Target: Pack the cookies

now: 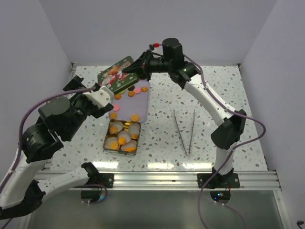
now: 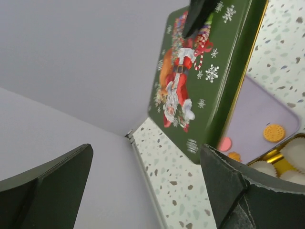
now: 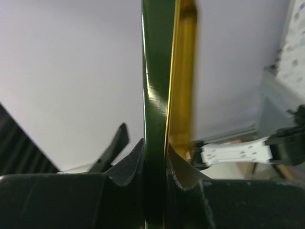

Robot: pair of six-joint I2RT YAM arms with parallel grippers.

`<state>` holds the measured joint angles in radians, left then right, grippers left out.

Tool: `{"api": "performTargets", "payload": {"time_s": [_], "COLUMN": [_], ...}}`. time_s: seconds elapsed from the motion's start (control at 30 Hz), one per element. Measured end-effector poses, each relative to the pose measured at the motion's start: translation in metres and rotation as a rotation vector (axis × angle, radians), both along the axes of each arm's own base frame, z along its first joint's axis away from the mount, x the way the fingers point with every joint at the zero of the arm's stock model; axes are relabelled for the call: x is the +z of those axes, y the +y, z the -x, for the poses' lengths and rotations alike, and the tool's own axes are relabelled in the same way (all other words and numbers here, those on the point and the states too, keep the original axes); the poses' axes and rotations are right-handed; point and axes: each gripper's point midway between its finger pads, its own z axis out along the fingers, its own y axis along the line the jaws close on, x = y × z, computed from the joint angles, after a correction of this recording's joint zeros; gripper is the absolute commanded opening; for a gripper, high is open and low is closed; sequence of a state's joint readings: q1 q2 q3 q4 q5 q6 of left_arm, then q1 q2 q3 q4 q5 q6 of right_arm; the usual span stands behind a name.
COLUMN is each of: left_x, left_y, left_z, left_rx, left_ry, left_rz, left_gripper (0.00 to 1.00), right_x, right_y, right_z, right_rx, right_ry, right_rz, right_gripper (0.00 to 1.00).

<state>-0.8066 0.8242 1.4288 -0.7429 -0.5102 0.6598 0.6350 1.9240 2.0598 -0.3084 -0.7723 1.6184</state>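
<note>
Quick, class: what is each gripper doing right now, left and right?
Left gripper: open, holding nothing.
Right gripper: closed on the edge of the green tin lid.

The right tool (image 3: 155, 161) pinches a green lid (image 3: 155, 71) (gold inside) edge-on.

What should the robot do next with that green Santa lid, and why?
Probably draw the left fingers clear of the lid: they stand wide open near it, while the right fingers are clamped on its rim and alone hold it up.
</note>
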Motion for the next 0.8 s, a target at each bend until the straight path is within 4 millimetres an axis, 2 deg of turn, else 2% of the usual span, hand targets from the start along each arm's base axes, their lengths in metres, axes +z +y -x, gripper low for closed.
{"api": "performTargets", "payload": {"time_s": [0.1, 0.2, 0.27, 0.43, 0.5, 0.6, 0.67, 0.73, 0.8], "left_x": [0.013, 0.019, 0.011, -0.027, -0.055, -0.113, -0.153, -0.191, -0.221], "left_y": [-0.004, -0.011, -0.017, -0.044, -0.054, -0.052, -0.034, -0.007, 0.008], "left_z": [0.006, 0.011, 0.012, 0.003, -0.001, -0.008, -0.017, -0.022, -0.021], "left_rx": [-0.014, -0.029, -0.022, 0.042, 0.083, 0.178, 0.283, 0.413, 0.51], "left_ry": [0.04, 0.076, 0.132, 0.312, 0.4, 0.564, 0.667, 0.763, 0.84], "left_rz": [0.096, 0.234, 0.307, 0.465, 0.51, 0.552, 0.602, 0.676, 0.756], "left_gripper": [1.0, 1.0, 1.0, 1.0, 1.0, 1.0, 1.0, 1.0, 1.0], "right_x": [-0.011, -0.041, -0.065, -0.124, -0.137, -0.141, -0.136, -0.128, -0.123], "right_y": [-0.019, -0.05, -0.074, -0.129, -0.147, -0.166, -0.176, -0.184, -0.193], "right_z": [-0.011, -0.017, -0.017, 0.008, 0.018, 0.033, 0.046, 0.055, 0.063], "right_rx": [-0.06, -0.146, -0.202, -0.282, -0.307, -0.329, -0.337, -0.346, -0.35], "right_ry": [-0.063, -0.086, -0.088, -0.054, -0.063, -0.098, -0.138, -0.186, -0.226], "right_rz": [0.055, 0.149, 0.208, 0.368, 0.421, 0.473, 0.497, 0.514, 0.538], "right_gripper": [0.0, 0.0, 0.0, 0.0, 0.0, 0.0, 0.0, 0.0, 0.0]}}
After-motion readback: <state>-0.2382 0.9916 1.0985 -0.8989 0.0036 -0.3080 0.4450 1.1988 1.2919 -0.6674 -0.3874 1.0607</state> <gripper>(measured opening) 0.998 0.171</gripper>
